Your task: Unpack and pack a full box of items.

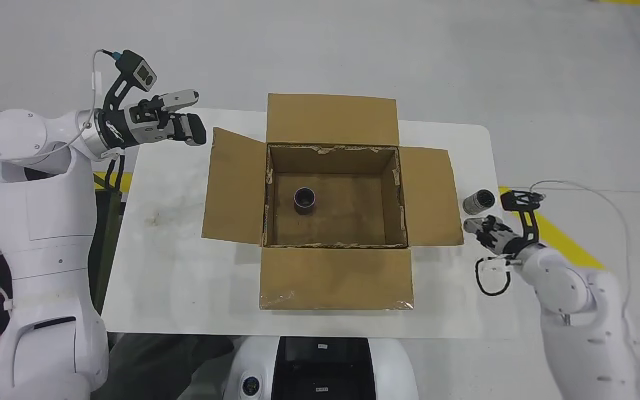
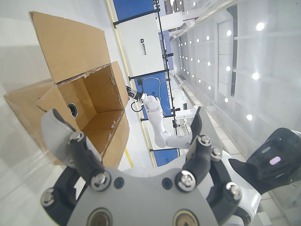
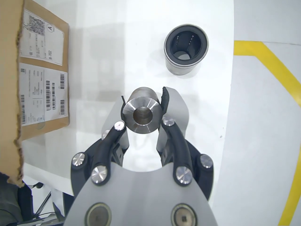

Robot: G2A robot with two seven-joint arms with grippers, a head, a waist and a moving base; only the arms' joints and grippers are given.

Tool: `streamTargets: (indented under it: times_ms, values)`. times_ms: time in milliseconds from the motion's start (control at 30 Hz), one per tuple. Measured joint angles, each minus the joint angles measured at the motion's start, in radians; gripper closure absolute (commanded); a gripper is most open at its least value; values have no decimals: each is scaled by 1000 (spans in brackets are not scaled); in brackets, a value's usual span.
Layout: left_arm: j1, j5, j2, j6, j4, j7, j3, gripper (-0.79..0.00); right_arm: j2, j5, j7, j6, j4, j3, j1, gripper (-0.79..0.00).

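My left gripper (image 1: 195, 115) hangs by the far left corner of the table (image 1: 160, 250), beside the box (image 1: 335, 275). Its fingers are spread wide and nothing is in them. It is out of the way, so I leave it there.

The box sits in the middle of the table with all four flaps folded out. One dark ring (image 1: 305, 201) lies on the box floor, near the left wall.

To the right of the box, my right gripper (image 3: 144, 99) is low over the table. It squeezes a steel tube (image 3: 143, 115), one finger on each side. A black-lined sleeve (image 3: 185, 51) stands just beside it, apart from it and close to the table's right edge.

I think I am unpacking and about to put the tube down. I cannot tell if it touches the table. To do this well, I go down slowly and keep the tube straight. I open the fingers just a little so they do not bump the sleeve. Then I lift straight up, so the round tube does not roll off the edge.
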Motion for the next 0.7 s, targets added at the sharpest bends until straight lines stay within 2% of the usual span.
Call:
streamTargets:
  times_ms: [700]
  values:
    - [0,0,0,0,0,0,0,-785,5,-46,-14,72,138,-68,89,0]
